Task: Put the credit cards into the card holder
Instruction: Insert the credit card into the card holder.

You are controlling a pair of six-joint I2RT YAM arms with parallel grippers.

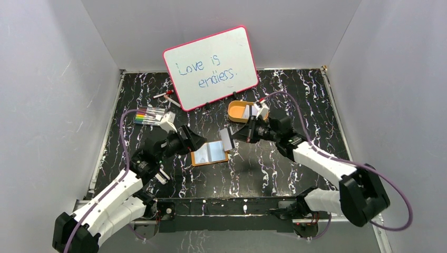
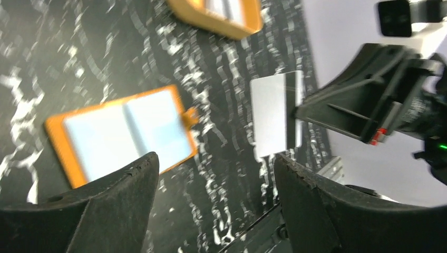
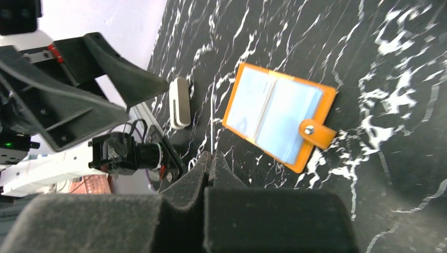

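Note:
The card holder (image 1: 210,153) lies open and flat on the black marbled table, its clear sleeves up; it also shows in both wrist views (image 2: 126,134) (image 3: 279,118). My right gripper (image 1: 235,136) is shut on a whitish credit card (image 1: 226,139) with a dark stripe, holding it upright just right of the holder's snap tab. In the right wrist view that card (image 3: 212,118) appears edge-on as a thin line rising from my right gripper (image 3: 211,155). The left wrist view has the card (image 2: 274,113) face-on. My left gripper (image 2: 216,163) (image 1: 198,141) is open and holds nothing, hovering over the holder's left edge.
An orange oval tray (image 1: 237,112) with pale cards (image 2: 226,6) in it sits behind the right gripper. A pink-framed whiteboard (image 1: 211,67) leans at the back. Coloured markers (image 1: 149,115) lie at the left. A small white rounded block (image 3: 179,103) rests near the front edge.

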